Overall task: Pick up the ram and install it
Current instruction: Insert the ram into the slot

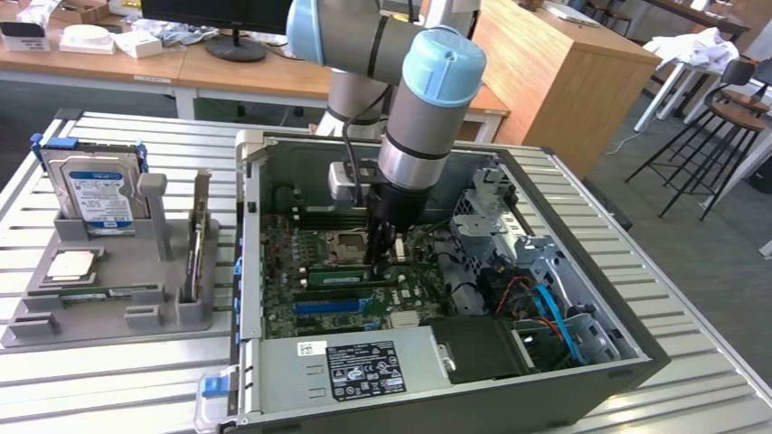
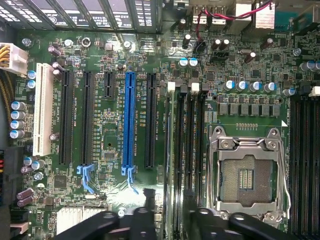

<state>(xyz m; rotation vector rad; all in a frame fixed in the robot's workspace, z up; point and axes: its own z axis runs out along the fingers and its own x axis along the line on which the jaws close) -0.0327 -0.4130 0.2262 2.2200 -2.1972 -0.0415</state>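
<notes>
The jaws stand parted, gripping nothing, their fingers (image 2: 148, 202) straddling the black memory slots (image 2: 189, 145). Right beneath them the ram (image 1: 347, 277) stands on edge in a slot beside the CPU socket (image 2: 247, 177), apparently seated, within the open computer case (image 1: 627, 357) on the surface (image 1: 121, 380).

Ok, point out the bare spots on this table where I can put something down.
Bare slatted table lies in front of the grey parts tray, and a strip runs beside the computer case on the exterior view's right. Crowded: the tray itself, and inside the case, where the hand hangs over the memory slots.
</notes>
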